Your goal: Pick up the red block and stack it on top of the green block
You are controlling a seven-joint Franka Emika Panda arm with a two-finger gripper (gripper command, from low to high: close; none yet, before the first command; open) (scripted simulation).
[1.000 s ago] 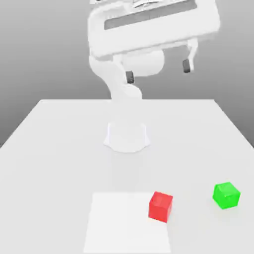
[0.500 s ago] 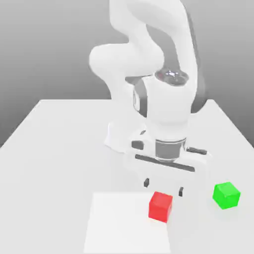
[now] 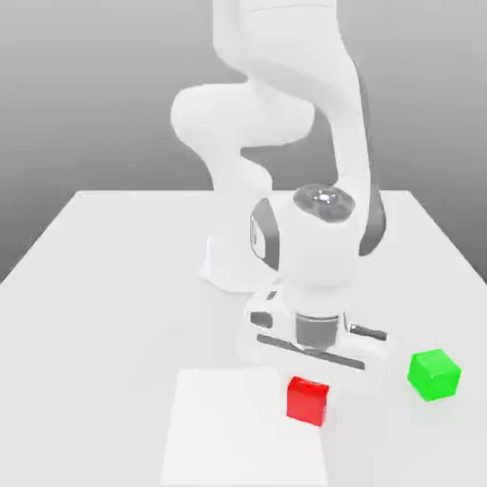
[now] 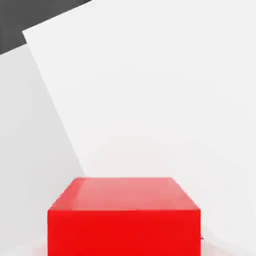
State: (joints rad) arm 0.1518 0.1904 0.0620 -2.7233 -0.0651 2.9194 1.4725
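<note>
Gripper closes on red block beside a white panel's edge.

In the exterior view, the white arm bends low over the pale table, its hand directly above the red block, which overlaps the right edge of the white panel; the green block sits apart, toward the exterior view's right. In the hand view, the red block shows a flat top and a broad front face, pinched between the fingers.
</note>
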